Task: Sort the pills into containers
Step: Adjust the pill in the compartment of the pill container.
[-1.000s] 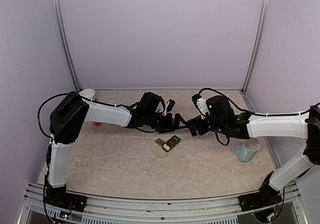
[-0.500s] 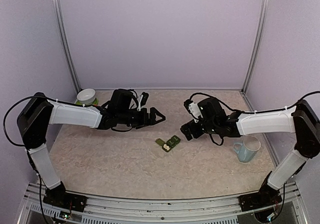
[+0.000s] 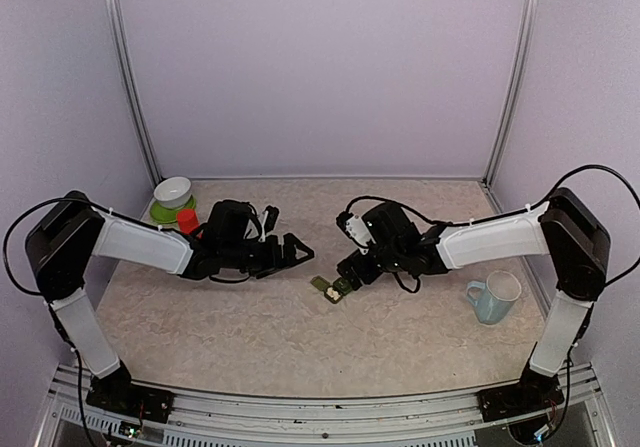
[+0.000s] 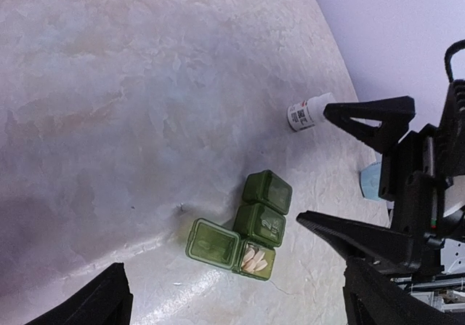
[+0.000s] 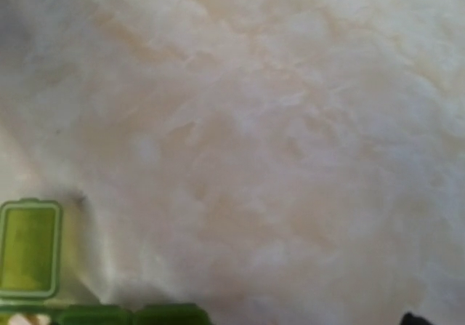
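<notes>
The containers (image 4: 260, 219) are a dark green strip of three joined compartments on the marbled table, also seen mid-table from above (image 3: 336, 287). One end compartment stands with its lid (image 4: 213, 243) flipped open, and several white pills (image 4: 254, 259) lie inside; the other two lids are down. My right gripper (image 3: 345, 250) hangs open right beside the strip, its near fingertip (image 4: 305, 218) a little to the strip's right. The right wrist view catches only the open lid (image 5: 29, 249) and the strip's edge (image 5: 131, 315). My left gripper (image 3: 291, 235) is open and empty, left of the strip.
A white bowl (image 3: 174, 189) sits on a green plate (image 3: 158, 211) at the back left, with a small red object (image 3: 187, 220) beside it. A pale blue mug (image 3: 493, 298) stands at the right. The enclosure's walls close the back and sides.
Both grippers have shifted left. The left arm has drawn back, uncovering the red object. The right gripper has come from right of the strip to just beside it.
</notes>
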Motion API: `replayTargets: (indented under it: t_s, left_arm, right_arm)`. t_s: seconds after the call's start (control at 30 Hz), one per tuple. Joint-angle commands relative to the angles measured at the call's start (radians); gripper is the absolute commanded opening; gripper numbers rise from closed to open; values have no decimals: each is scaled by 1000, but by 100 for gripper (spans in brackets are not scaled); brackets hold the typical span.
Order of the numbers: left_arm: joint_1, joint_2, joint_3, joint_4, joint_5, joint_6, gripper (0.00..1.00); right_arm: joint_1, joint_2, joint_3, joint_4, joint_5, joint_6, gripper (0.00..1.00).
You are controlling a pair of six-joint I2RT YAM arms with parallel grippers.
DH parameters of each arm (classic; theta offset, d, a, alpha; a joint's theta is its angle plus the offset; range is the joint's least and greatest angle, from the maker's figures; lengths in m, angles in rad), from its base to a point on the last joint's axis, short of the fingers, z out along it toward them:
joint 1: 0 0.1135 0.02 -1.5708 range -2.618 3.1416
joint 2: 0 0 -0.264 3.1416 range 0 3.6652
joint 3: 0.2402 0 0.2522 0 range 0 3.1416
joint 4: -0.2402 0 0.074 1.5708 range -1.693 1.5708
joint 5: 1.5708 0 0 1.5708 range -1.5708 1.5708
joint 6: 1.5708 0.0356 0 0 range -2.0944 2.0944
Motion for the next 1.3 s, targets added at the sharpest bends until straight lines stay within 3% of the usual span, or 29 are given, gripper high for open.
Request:
replayTargets:
  t_s: [0.0,0.67,1.27]
  left_arm:
    - [20,-61,-32,66,-38,-20,99]
    - [35,-58,-54,86,-34,-34,99]
    - [36,-42,-61,101,-29,-38,99]
  right_arm:
    - [31,42,46,-12,-14,-27,100]
    - [62,119,69,-39,-36,-47,100]
    - [64,70,84,-29,-35,-55,100]
